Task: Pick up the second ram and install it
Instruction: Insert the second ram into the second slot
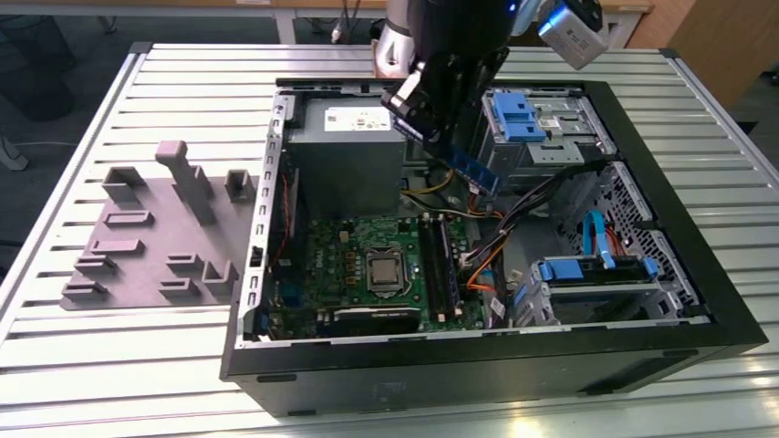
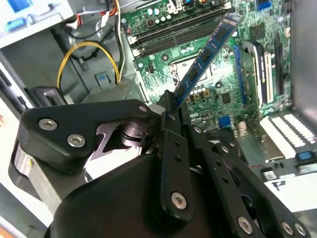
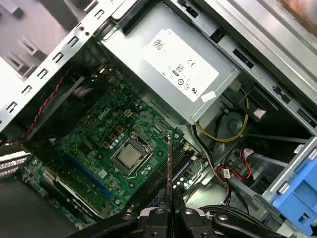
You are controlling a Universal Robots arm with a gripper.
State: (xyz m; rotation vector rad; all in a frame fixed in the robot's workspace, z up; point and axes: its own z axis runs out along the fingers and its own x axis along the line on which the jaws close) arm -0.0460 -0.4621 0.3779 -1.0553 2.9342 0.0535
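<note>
**A:** While the end effector [image 1: 441, 146] hangs over the open case [image 1: 487, 365], what's in it?

**B:** It's clamped on one end of the second ram [image 1: 472, 172]. Stick is tilted, free end angled down into the case, above the motherboard [image 1: 365, 265] and clear of it.

**A:** Slots?

**B:** Not seated. First wrist view has it edge-on over the black slots [image 3: 158, 188], beside the CPU socket [image 3: 130, 154]. Grey fixture [image 1: 159, 228] sits on the bench [image 1: 122, 365], at the exterior view's left of the case.
</note>
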